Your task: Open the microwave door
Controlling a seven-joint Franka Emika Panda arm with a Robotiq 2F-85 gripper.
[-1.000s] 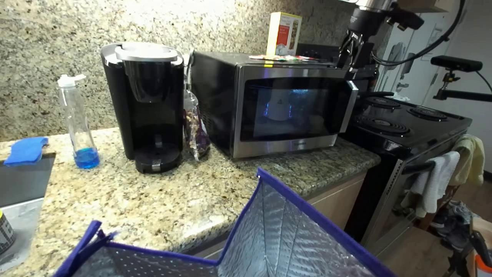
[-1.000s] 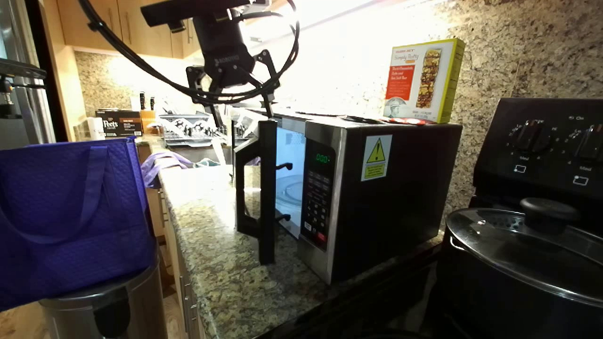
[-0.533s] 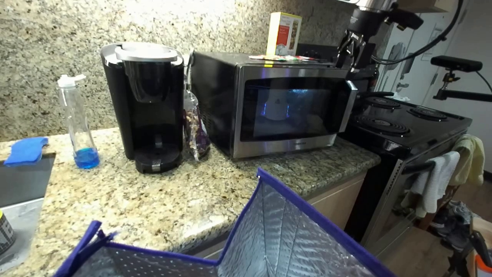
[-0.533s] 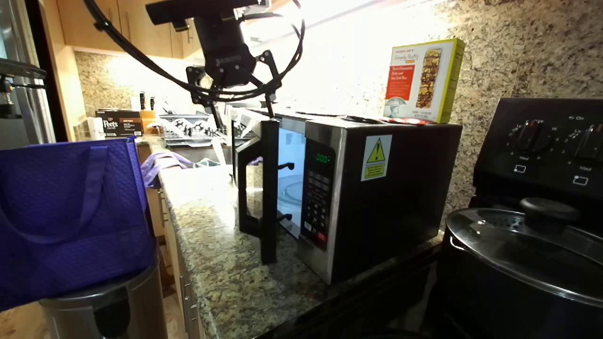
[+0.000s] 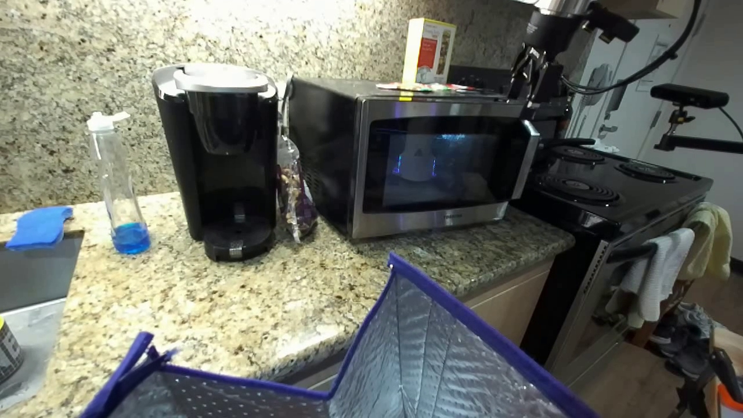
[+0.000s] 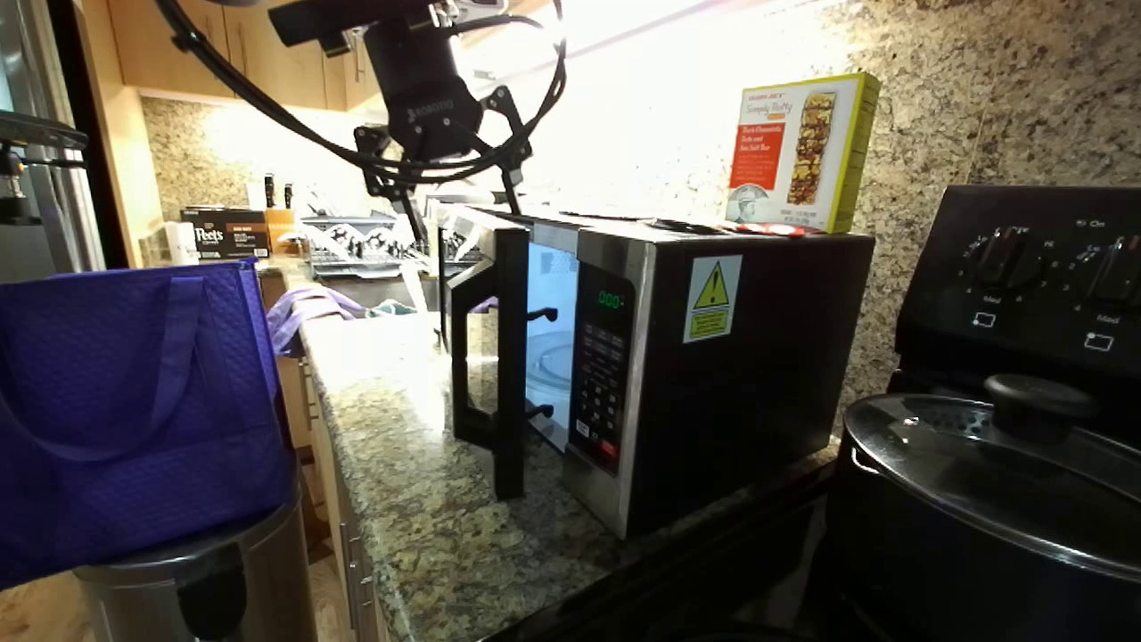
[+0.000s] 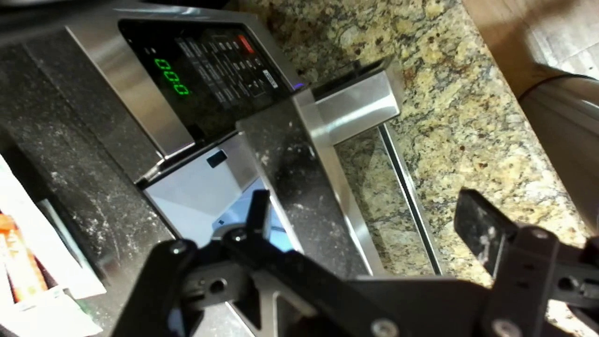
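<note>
The microwave [image 6: 749, 374] is a boxy steel and black oven on the granite counter, also in an exterior view [image 5: 325, 151]. Its door [image 5: 435, 162] stands ajar; the lit cavity shows through the gap [image 6: 548, 357]. The door's steel handle [image 6: 462, 357] sticks out in front. My gripper [image 6: 463, 218] is open above the door's top edge. In the wrist view my gripper [image 7: 366, 203] straddles the door's top edge [image 7: 309, 187]: one finger is over the cavity gap, the other beyond the handle bar. Nothing is held. I cannot tell whether a finger touches the door.
A snack-bar box [image 6: 802, 152] stands on the microwave. A black coffee maker [image 5: 226, 174] is beside it. The stove [image 5: 603, 186] lies on the other side with a lidded pot [image 6: 963, 535]. A purple bag [image 6: 134, 410] stands in front of the counter.
My gripper has stayed at the same height over the door's top. The door's free edge has shifted very slightly toward the microwave. The fingers have stayed open.
</note>
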